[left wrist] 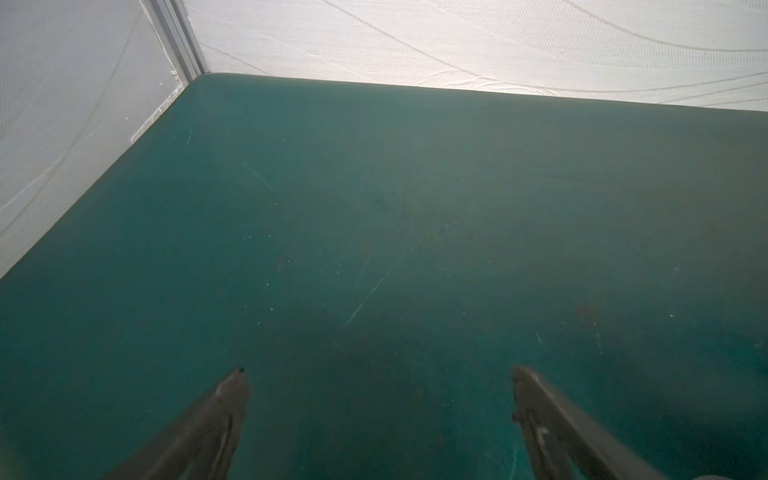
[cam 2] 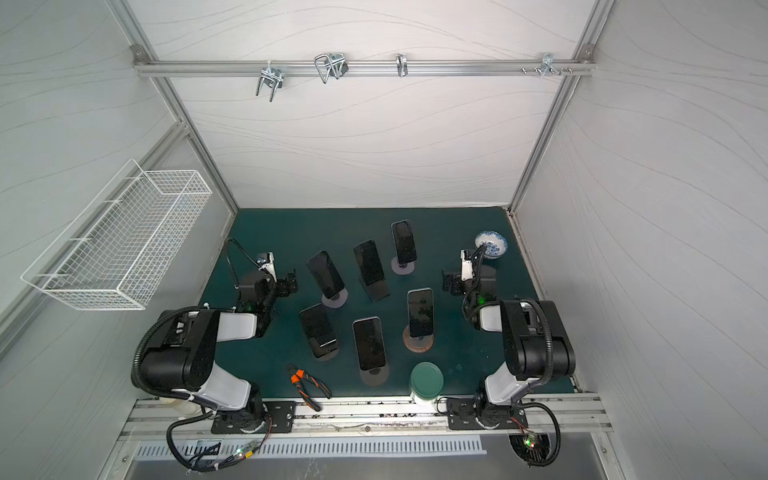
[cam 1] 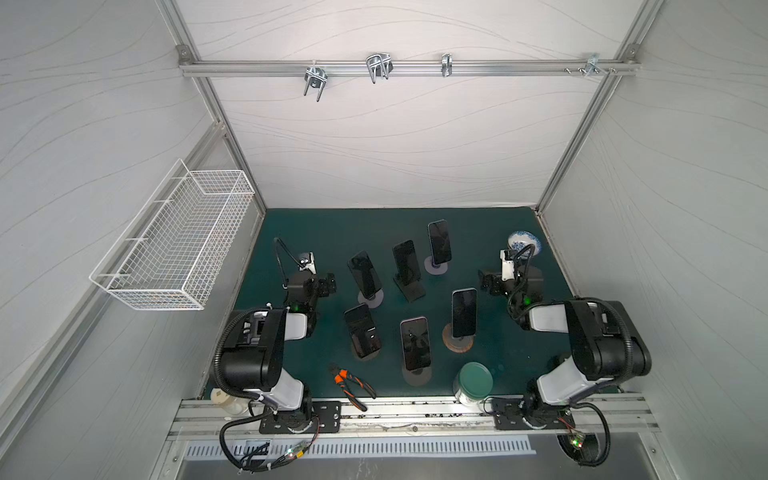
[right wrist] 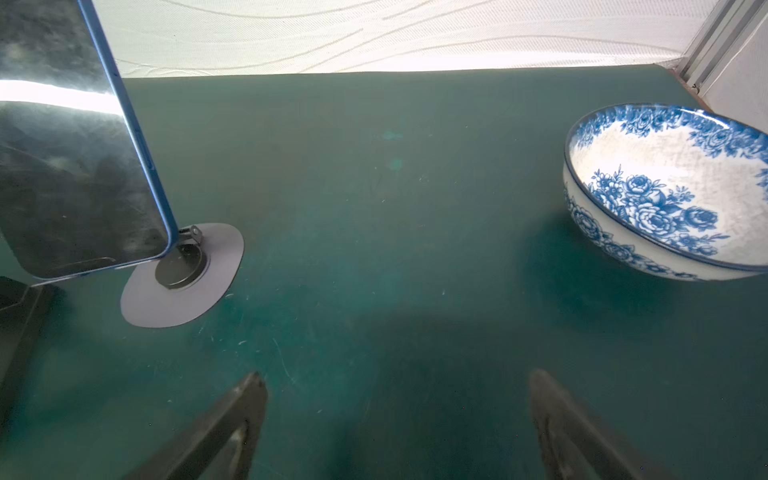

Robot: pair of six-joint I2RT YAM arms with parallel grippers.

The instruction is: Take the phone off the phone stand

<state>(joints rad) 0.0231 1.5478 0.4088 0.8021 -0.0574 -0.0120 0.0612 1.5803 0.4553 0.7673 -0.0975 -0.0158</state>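
Several dark-screened phones stand on stands on the green mat in both top views, among them a back phone (cam 1: pixel 439 241) on a round grey stand (cam 1: pixel 435 266) and a phone (cam 1: pixel 464 311) on a wooden-ringed stand (cam 1: pixel 457 343). The right wrist view shows the back phone (right wrist: pixel 75 145), blue-edged, on its grey stand (right wrist: pixel 183 278), off to one side of my right gripper (right wrist: pixel 397 375), which is open and empty. My left gripper (left wrist: pixel 379 372) is open over bare mat. In a top view the left gripper (cam 1: pixel 328 284) and right gripper (cam 1: pixel 486 284) flank the phones.
A blue-and-white bowl (right wrist: pixel 665 187) sits at the back right (cam 1: pixel 524 241). Orange-handled pliers (cam 1: pixel 351 384) and a green-lidded jar (cam 1: pixel 473 382) lie near the front rail. A white wire basket (cam 1: pixel 174 245) hangs on the left wall. Walls enclose the mat.
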